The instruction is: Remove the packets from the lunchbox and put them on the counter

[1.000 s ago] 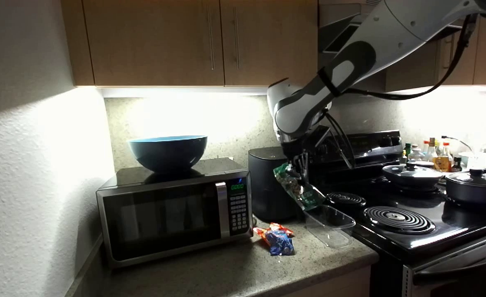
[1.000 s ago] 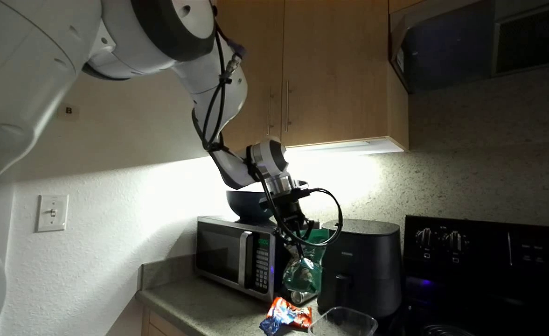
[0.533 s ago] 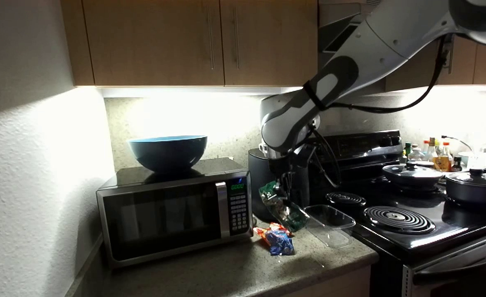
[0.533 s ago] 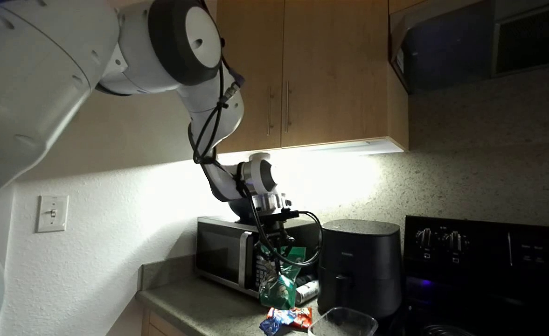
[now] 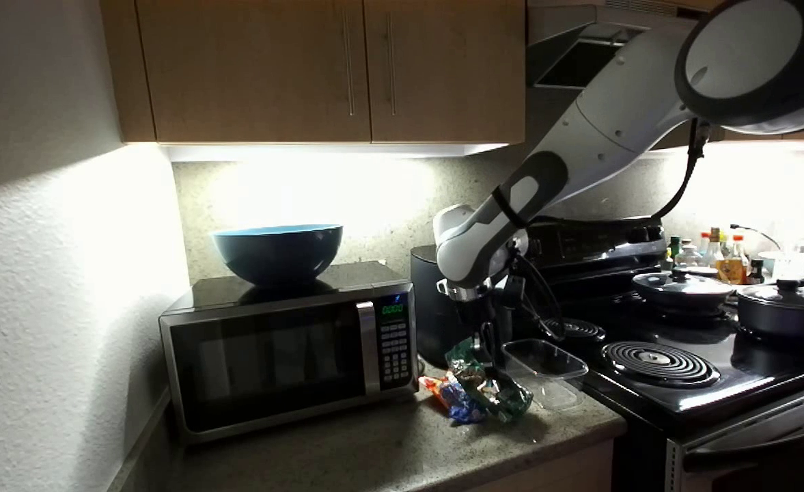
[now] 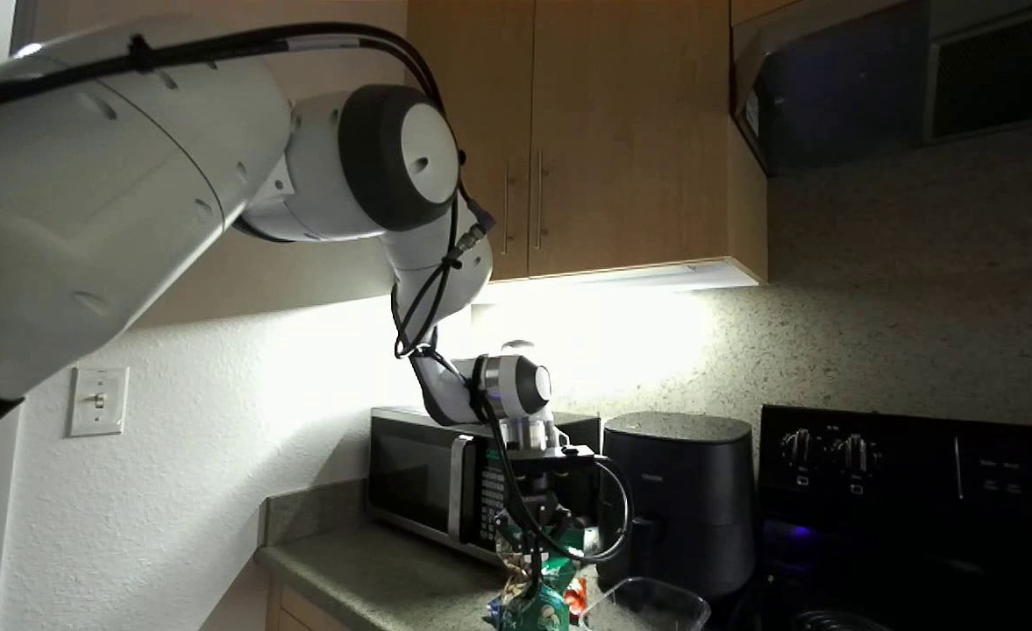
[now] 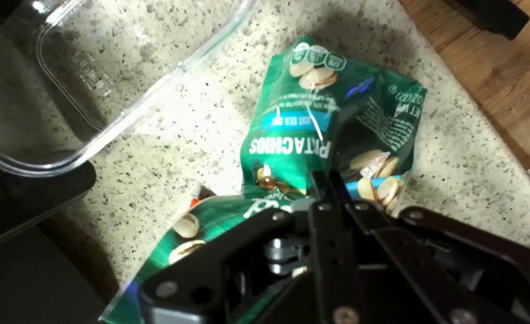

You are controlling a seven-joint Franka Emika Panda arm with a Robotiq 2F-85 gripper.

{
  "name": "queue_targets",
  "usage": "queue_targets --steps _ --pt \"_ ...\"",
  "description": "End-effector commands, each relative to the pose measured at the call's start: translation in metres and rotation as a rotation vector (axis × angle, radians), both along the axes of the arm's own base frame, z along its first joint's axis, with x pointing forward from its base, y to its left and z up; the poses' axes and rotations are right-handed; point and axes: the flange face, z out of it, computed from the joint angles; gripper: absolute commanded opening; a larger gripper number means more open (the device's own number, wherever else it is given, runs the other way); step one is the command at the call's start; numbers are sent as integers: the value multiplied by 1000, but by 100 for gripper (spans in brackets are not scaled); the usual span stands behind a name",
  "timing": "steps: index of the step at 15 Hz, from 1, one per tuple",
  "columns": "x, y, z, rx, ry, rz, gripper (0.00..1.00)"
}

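My gripper [image 7: 325,180] is shut on a green pistachio packet [image 7: 287,135], pinching its middle. In both exterior views the gripper [image 5: 489,359] [image 6: 535,561] points down and the green packet [image 5: 507,400] [image 6: 544,611] hangs at or just above the grey speckled counter [image 5: 347,454]; I cannot tell if it touches. A red-orange packet [image 5: 432,384] and a blue packet [image 5: 468,411] lie on the counter, partly hidden behind the green one. The lunchbox looks to be the clear plastic box [image 5: 559,395], standing beside the green packet; its rim [image 7: 125,121] shows in the wrist view.
A black boxy appliance [image 6: 686,491] stands behind the gripper. A microwave [image 5: 265,362] with a blue bowl [image 5: 279,253] on top stands to one side. The stove [image 5: 658,362] with pots borders the counter beyond the clear box. The counter's front edge [image 7: 467,99] is close to the green packet.
My gripper has carried the green packet away from beside the clear box's rim and down to about counter height. The packet now partly covers the red-orange and blue packets. The clear box has not moved.
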Motion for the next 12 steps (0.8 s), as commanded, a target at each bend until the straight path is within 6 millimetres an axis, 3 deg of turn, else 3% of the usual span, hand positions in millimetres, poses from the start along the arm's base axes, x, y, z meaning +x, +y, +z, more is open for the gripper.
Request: queue_targets --steps 1,5,11,12 --pt "8 -6 4 -1 19 24 32" --pt "7 -2 26 -32 -15 28 57" --pt "-14 -3 89 -28 -47 -5 96" --pt "6 -1 69 -26 -57 2 78"
